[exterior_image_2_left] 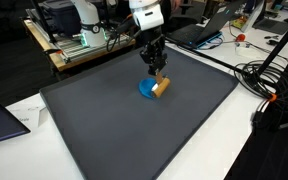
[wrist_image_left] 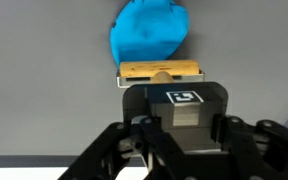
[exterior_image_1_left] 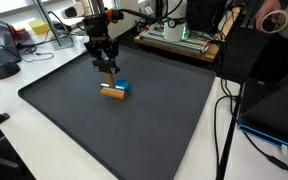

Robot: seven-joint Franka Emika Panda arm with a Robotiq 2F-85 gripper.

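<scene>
Dark grey matting (exterior_image_1_left: 164,130) covers most of the white desk (exterior_image_1_left: 9,95), and our arm comes straight down over the mat's far half. We have the fingers (exterior_image_1_left: 105,66) clenched on a small wooden roller (wrist_image_left: 160,71). In the wrist view they take it by the round handle at its middle. We carry the roller (exterior_image_1_left: 112,92) low, on the mat or barely off it; we cannot tell which. Just beyond it, on the side away from the wrist, lies a blue lump (wrist_image_left: 149,32), touching the roller or very nearly. In an exterior view the roller (exterior_image_2_left: 161,87) looks tilted over the edge of the lump (exterior_image_2_left: 147,90), so the two may be leaning together. Further out, cables (exterior_image_2_left: 269,85) trail over the desk's edge, kept off the mat, and lab gear (exterior_image_1_left: 179,32) stands behind it.
</scene>
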